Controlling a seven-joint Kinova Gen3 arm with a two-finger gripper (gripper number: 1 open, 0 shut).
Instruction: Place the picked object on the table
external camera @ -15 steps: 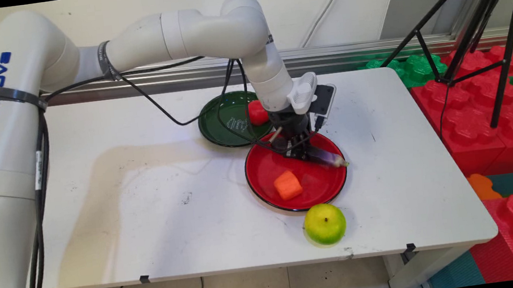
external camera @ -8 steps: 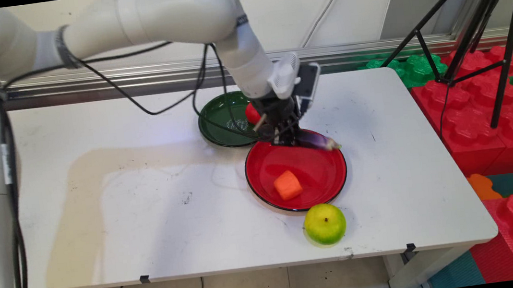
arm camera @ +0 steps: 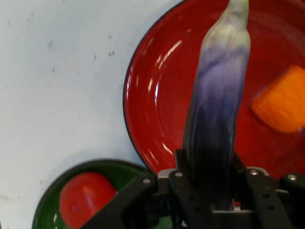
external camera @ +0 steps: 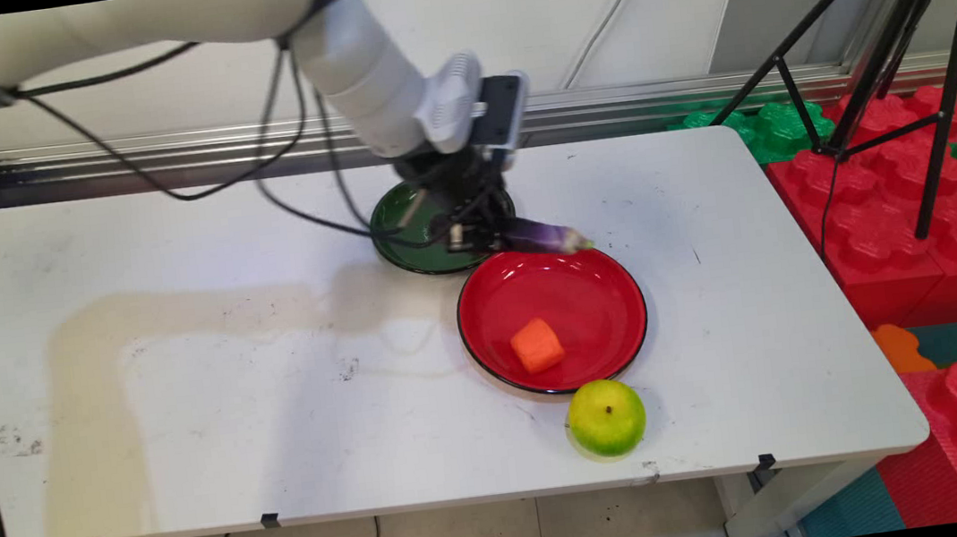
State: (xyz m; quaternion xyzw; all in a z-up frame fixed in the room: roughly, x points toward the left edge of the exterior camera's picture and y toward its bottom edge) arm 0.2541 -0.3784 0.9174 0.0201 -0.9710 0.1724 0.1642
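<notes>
A red plate point(external camera: 587, 270) stands on the white table point(external camera: 230, 378) and holds an orange block point(external camera: 537, 345); just before it lies a green apple point(external camera: 606, 417). Behind it a green plate point(external camera: 402, 232) holds a red thing point(arm camera: 85, 198), perhaps a tomato; red and green foam blocks point(external camera: 902, 193) and a black tripod point(external camera: 911, 30) stand at the right.

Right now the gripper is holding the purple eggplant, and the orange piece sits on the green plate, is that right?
Not quite. The gripper does hold the eggplant, but the main view shows the orange piece on the red plate. The green plate holds a red item, seen in the hand view.
</notes>
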